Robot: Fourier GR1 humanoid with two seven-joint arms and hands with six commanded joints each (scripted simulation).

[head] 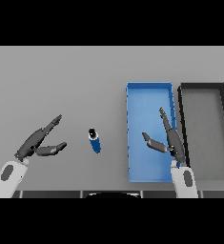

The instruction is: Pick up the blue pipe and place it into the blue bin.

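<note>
A: From the head view, how far along does the job look?

B: Hardly begun, I'd judge. The blue pipe lies on the grey surface, untouched, and the blue bin holds nothing that I can see. Picking up, carrying and dropping in are all left to do

A: Where is the pipe against the hands?

B: It lies between them. The left hand hovers to the pipe's left, near but clearly apart, fingers straight and spread from the thumb, holding nothing. The right hand is over the blue bin's right part, likewise spread with thumb out, empty, and the bin's left wall lies between it and the pipe

A: And the bin itself?

B: Just right of the pipe, not touching it. A black bin stands beside it, further right

A: Which hand suits the grasp?

B: Either could, by my guess; the left has the clearer approach
</note>
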